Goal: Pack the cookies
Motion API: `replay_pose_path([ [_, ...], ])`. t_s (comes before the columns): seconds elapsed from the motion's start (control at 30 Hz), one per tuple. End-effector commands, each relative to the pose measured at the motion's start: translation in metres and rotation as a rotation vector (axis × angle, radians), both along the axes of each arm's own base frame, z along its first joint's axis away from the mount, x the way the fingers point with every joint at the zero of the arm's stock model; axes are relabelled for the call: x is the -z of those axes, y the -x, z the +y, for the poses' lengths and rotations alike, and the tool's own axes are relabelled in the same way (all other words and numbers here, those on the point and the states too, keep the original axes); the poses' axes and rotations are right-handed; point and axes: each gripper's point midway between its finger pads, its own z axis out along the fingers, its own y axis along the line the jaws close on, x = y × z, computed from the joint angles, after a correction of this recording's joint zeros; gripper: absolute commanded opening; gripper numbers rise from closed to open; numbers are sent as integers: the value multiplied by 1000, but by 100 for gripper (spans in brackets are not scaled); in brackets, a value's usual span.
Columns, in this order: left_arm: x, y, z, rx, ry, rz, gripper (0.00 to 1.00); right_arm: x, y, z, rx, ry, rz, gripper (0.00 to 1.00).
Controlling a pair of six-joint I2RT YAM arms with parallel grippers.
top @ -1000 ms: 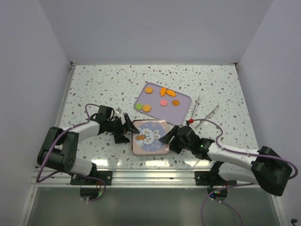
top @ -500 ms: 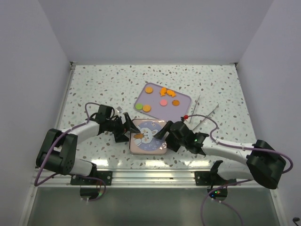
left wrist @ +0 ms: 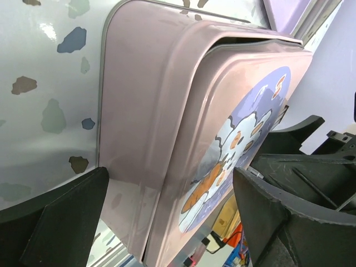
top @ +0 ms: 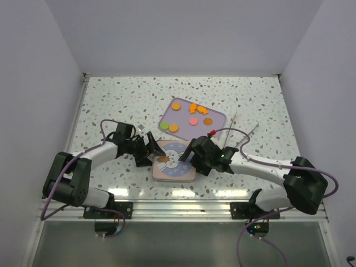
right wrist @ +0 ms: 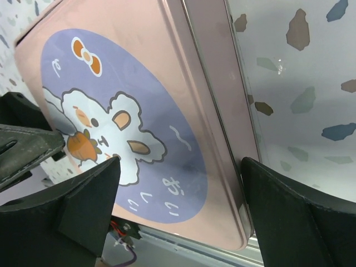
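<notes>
The cookies (top: 193,108) lie on the lilac tray (top: 183,115), just behind the pink tin (top: 173,171). Left gripper (top: 152,152) and right gripper (top: 189,157) flank the tin, jaws spread wide. Speckled white table (top: 122,100), plain pale walls (top: 178,33) on three sides.

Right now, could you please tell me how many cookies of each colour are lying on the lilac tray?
Orange cookies: 5 (the touching cluster counted as 2; it is too small to be sure)
Pink cookie: 1
Green cookie: 1
Total: 7 on the lilac tray
</notes>
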Motion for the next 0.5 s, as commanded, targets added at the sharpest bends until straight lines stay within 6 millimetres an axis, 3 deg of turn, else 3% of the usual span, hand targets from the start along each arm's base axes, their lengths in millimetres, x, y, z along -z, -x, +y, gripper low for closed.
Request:
replay_pose_path([
  [0.0,-18,-13,-9,41,40,-79,98,-11,-7,17,-20,-17,-14,93],
  [0.23,-21,-16,-9,67,24,-94,98,-11,-16,29,-23,-3,-8,99],
  [0.47,-22,-15,-7,90,0,-96,100,-26,-29,42,-19,-27,-39,99],
])
